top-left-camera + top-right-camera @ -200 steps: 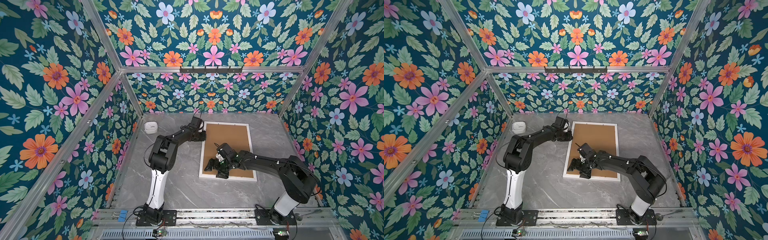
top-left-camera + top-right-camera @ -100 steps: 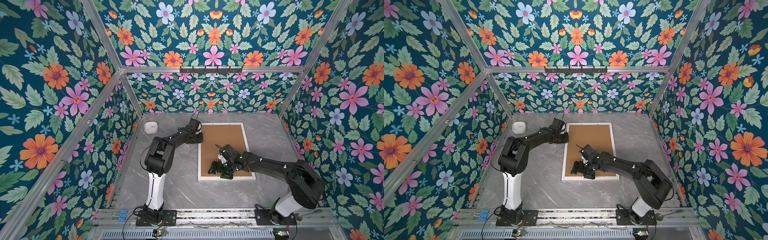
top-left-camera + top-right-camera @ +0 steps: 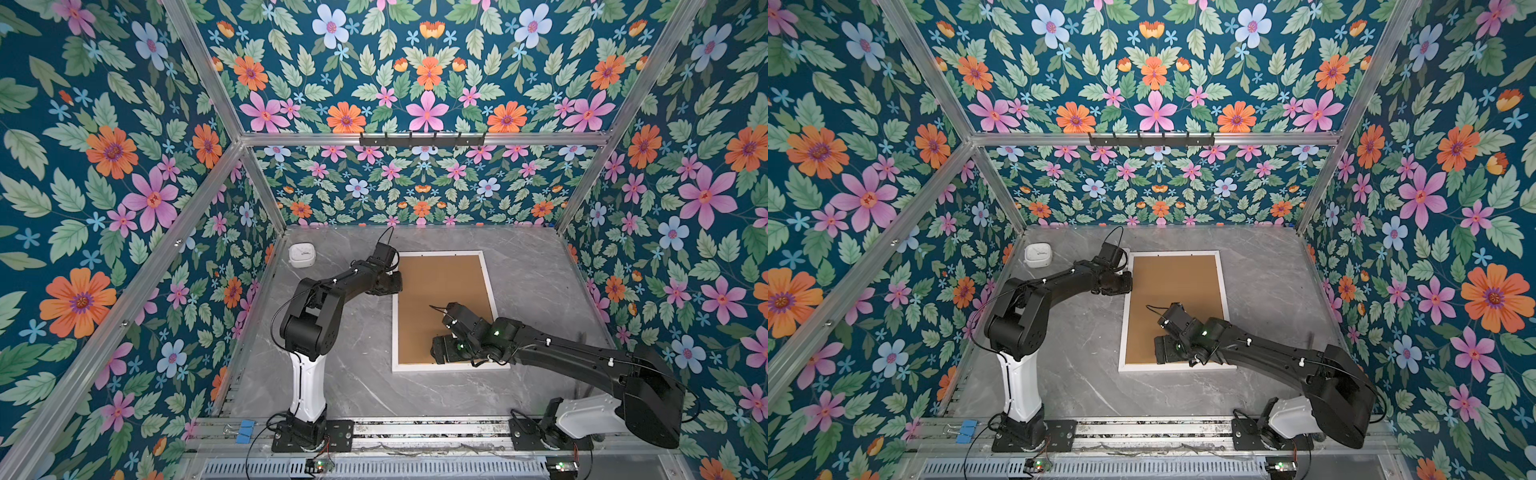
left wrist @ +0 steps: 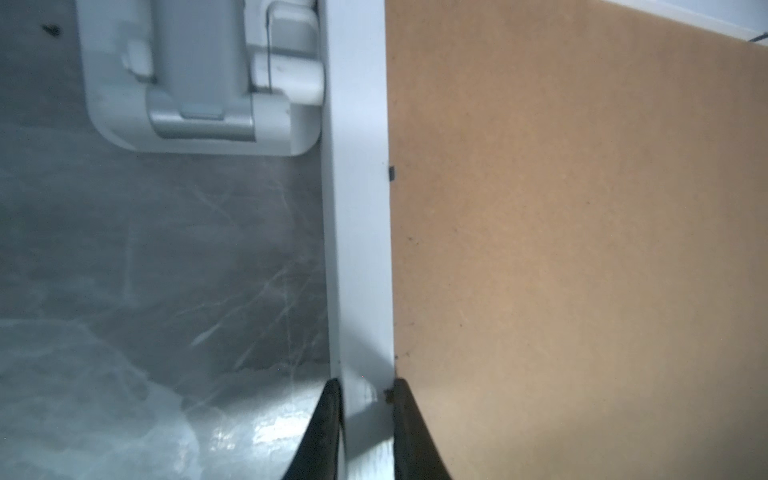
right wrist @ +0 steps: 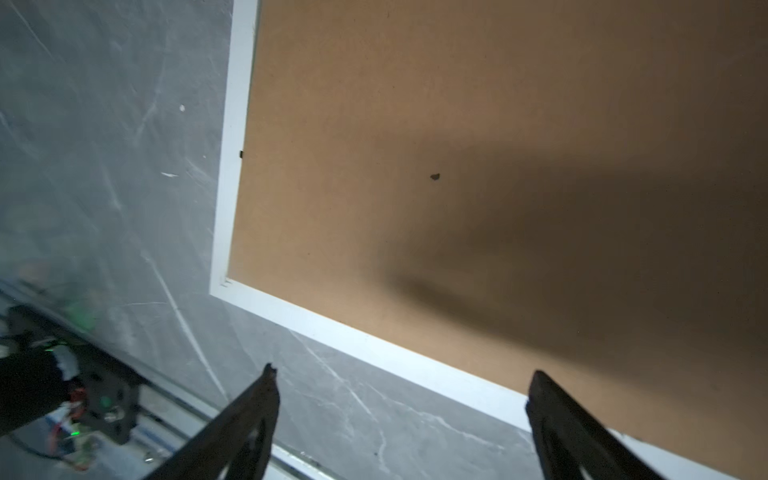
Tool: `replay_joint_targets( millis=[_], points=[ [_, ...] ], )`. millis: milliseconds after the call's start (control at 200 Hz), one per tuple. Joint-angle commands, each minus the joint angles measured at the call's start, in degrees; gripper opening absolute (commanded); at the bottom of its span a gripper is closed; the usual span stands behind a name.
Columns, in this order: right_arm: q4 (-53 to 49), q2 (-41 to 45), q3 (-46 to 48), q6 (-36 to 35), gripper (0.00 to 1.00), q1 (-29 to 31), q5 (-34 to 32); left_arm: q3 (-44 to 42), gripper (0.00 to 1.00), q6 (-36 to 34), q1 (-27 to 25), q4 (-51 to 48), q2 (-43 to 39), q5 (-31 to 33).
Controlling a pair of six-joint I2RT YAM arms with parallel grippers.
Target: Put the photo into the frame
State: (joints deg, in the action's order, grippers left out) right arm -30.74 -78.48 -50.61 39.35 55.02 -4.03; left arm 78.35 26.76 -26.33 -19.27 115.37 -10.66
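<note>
Frame (image 4: 357, 249) rim pinched in left gripper (image 4: 365, 384); right gripper (image 5: 404, 370) spread above it.

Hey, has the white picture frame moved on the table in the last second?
Yes. The frame has slid slightly left, toward the small white device, and nearer the front rail; its near edge now lies roughly parallel to that rail.

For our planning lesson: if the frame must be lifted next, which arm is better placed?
Probably left: the left jaws clamp the frame by its side rim; the right jaws stand open above its near rim, gripping nothing.
</note>
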Motion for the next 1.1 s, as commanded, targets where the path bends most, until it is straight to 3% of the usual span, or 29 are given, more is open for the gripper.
replay_joint_targets(
  millis=[0, 130, 390, 760, 1095],
  points=[
    [-2.48, -0.01, 0.99, -2.76, 0.95, 2.88, -12.85, -0.67, 0.19, 0.75, -0.04, -9.12, 0.68, -0.35],
    [-1.21, -2.25, 1.41, -2.62, 0.96, 7.66, -18.27, -0.74, 0.20, 0.74, -0.04, -9.39, 0.53, -0.07],
    [-0.83, -11.53, -4.33, -3.89, 0.97, 12.32, -22.12, -0.34, 0.21, 0.31, -0.04, -9.82, 0.88, 0.02],
    [-0.01, -14.64, -4.60, -1.84, 0.97, 14.43, -22.49, 0.49, 0.21, -0.13, -0.04, -10.44, 1.16, -0.11],
    [-4.84, -20.96, -8.08, 2.10, 0.97, 14.41, -27.09, -0.23, 0.21, -1.01, -0.37, -10.64, 0.60, -0.07]
  ],
)
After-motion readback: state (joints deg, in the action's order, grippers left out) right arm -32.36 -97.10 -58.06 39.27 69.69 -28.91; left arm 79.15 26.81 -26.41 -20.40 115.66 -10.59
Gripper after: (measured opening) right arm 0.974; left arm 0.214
